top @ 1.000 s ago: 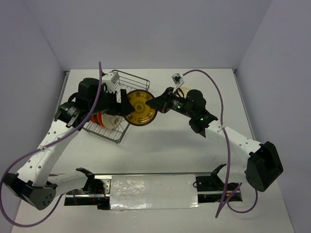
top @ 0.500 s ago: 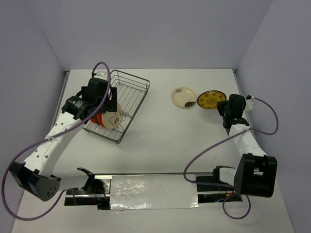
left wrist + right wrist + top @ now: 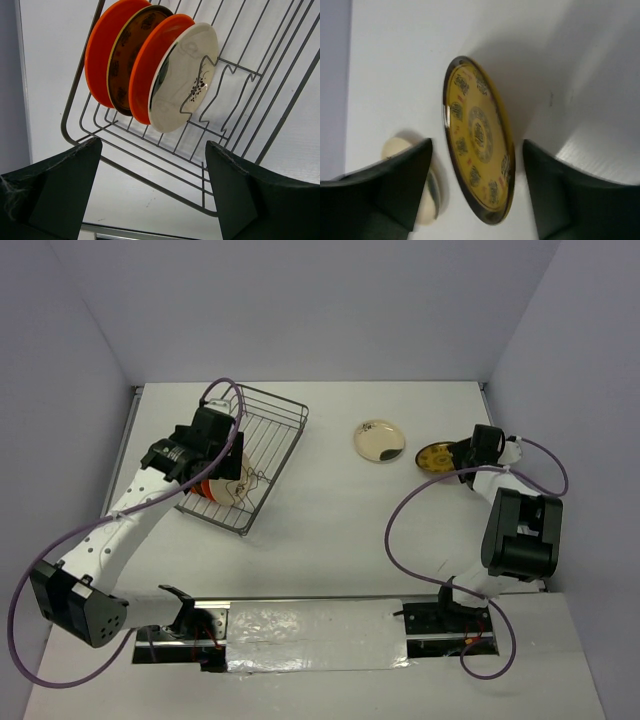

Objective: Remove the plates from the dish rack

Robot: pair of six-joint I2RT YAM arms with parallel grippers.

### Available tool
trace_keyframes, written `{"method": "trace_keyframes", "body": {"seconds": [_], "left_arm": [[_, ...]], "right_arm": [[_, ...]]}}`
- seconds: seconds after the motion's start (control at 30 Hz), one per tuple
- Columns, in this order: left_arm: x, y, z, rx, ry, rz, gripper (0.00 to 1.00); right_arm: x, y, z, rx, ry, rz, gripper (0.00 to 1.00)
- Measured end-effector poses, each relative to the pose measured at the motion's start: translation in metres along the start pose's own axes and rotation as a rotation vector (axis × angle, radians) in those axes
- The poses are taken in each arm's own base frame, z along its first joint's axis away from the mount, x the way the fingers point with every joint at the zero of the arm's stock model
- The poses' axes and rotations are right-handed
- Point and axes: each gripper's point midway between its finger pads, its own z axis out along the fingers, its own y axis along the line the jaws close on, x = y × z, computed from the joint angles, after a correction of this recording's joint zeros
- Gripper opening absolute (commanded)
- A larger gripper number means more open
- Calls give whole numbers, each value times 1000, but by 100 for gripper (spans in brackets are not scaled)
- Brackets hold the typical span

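Left gripper [image 3: 150,200] hangs over the dish rack [image 3: 268,428], jaws spread wide and nothing held. Its two dark fingers [image 3: 55,190] frame the wrist view, and only wire and white table show in the gap.

The rack sits at an angle in the far left part of the table [image 3: 330,530], close to the left edge. Four plates stand on edge in it, packed together at the rack's end closest to the near edge. There's an orange plate [image 3: 100,50] on the outside and a brown patterned plate [image 3: 131,55] tight against it. Next come a second orange plate [image 3: 152,75] and a cream plate with a dark sprig [image 3: 187,70], its face open to the camera.

Over to the right side now. The right gripper [image 3: 476,145] is low by the right edge, toward the far side, jaws open. A mustard plate [image 3: 470,115] is tilted up on edge between the fingers, and a strip of table shows on either side of its rim, so there is no grip on it. Just beside it, toward the middle of the table, lies a second cream plate [image 3: 380,440]. In the wrist view it is half hidden behind one finger.
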Motion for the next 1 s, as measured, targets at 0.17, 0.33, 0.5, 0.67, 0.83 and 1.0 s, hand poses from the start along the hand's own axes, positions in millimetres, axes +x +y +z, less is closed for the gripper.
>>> {"method": "trace_keyframes", "body": {"seconds": [0.17, 0.33, 0.5, 0.67, 0.83, 1.0], "left_arm": [[0, 3, 2, -3, 4, -2, 100], [1, 4, 4, 0, 13, -8, 98], [6, -2, 19, -10, 55, 14, 72], [19, -10, 47, -37, 135, 57, 67], [30, -6, 68, -79, 198, 57, 62], [29, 4, 79, -91, 208, 13, 48]], "right_arm": [[-1, -13, -10, 157, 1, -21, 100], [0, -1, -37, 249, -61, -99, 100], [24, 18, -79, 176, -62, -226, 100], [53, 58, -133, -56, -60, -334, 100], [59, 66, -154, -157, -80, -375, 100], [70, 64, -158, -185, -71, -423, 100]]}}
